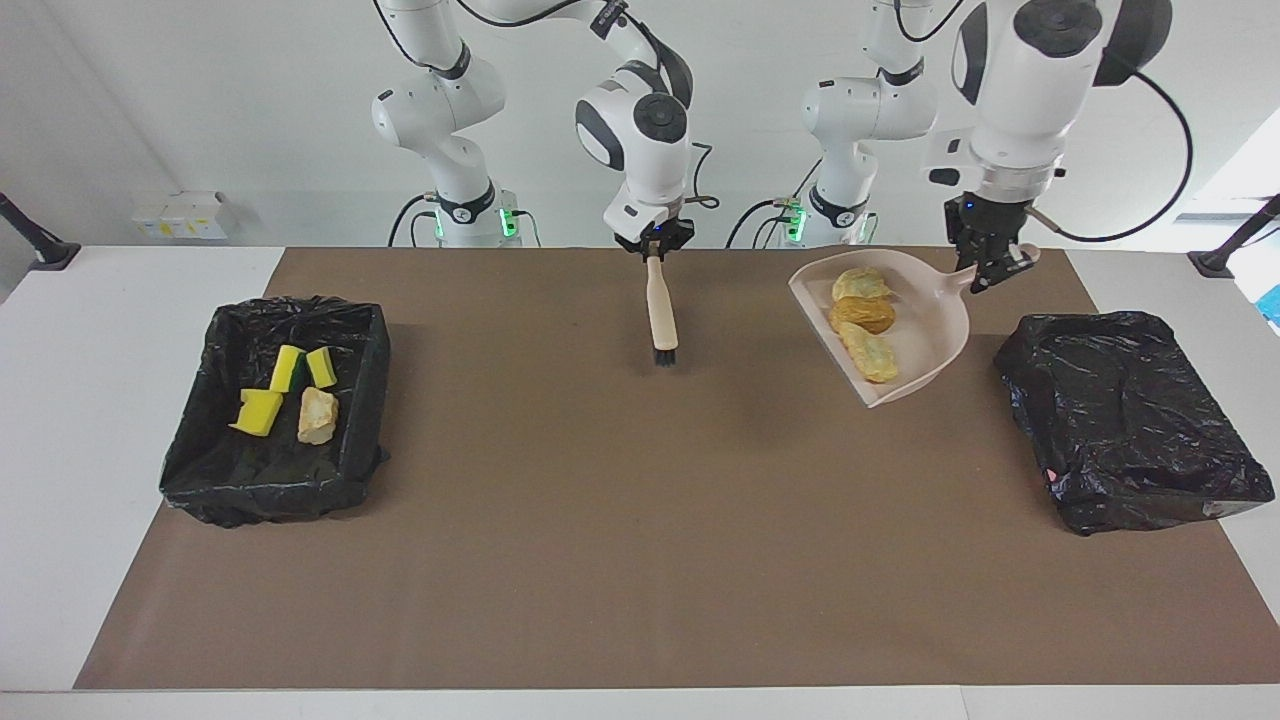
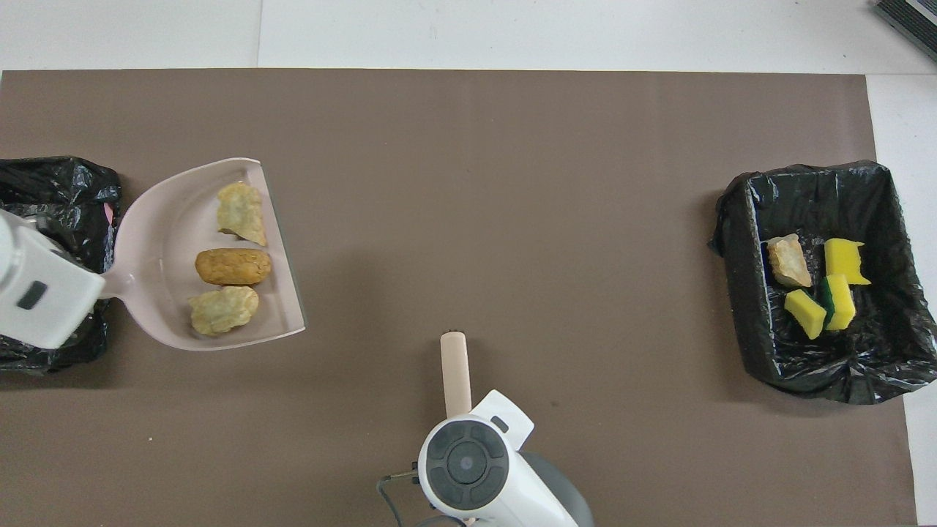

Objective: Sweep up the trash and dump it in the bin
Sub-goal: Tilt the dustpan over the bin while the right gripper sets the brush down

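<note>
3 trash lumps (image 1: 865,322) sit in a row along the dustpan (image 1: 925,335), upper right of facing view, row running w/ the pan's open edge. Left gripper (image 1: 985,272) clamps the pan handle, up-right of them. Right gripper (image 1: 655,245) grips the brush (image 1: 661,315), bristles down.

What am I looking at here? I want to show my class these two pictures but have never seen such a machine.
Two white robot arms work at a table covered by a brown mat. One picture faces them; the other looks down from above their end. The left gripper holds a beige dustpan in the air, carrying three bread-like lumps, beside a bin lined with black plastic. The right gripper holds a brush hanging bristles down. The bin at the right arm's end holds three yellow sponge pieces and one tan lump.
</note>
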Robot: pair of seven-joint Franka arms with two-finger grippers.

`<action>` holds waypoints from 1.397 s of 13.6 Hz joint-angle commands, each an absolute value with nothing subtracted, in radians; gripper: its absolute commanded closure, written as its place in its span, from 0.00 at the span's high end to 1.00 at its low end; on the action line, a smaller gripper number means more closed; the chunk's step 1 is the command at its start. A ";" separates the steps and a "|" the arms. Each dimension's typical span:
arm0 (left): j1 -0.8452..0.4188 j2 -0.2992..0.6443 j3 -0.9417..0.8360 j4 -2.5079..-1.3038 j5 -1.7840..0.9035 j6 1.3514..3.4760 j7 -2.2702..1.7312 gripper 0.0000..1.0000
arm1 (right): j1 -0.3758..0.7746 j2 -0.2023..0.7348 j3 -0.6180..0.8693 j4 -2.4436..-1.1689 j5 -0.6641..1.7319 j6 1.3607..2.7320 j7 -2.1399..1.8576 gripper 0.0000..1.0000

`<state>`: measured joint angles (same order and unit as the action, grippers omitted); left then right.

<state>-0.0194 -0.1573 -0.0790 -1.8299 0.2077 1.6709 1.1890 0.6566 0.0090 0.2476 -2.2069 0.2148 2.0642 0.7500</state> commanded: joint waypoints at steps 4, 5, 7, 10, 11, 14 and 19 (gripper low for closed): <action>0.268 -0.092 -0.084 -1.798 0.173 1.785 1.354 0.00 | 0.715 0.049 0.247 -2.227 0.253 2.150 0.808 0.00; 0.320 -0.063 -0.083 -1.801 0.179 1.845 1.399 0.00 | 0.716 0.057 0.247 -2.227 0.255 2.166 0.808 0.00; 0.421 -0.012 -0.083 -1.801 0.189 1.975 1.481 0.00 | 0.718 0.074 0.247 -2.227 0.255 2.204 0.821 0.00; 0.497 0.063 -0.083 -1.790 0.283 2.101 1.567 0.00 | 0.729 0.078 0.247 -2.227 0.256 2.230 0.838 0.00; 0.499 0.092 -0.081 -1.786 0.357 2.144 1.586 0.00 | 0.727 0.080 0.247 -2.227 0.256 2.232 0.836 0.00; 0.523 0.159 -0.074 -1.773 0.512 2.221 1.594 0.00 | 0.727 0.083 0.247 -2.227 0.268 2.246 0.835 0.00; 0.505 0.206 -0.071 -1.727 0.793 2.172 1.575 0.00 | 0.718 0.095 0.244 -2.191 0.265 2.211 0.839 1.00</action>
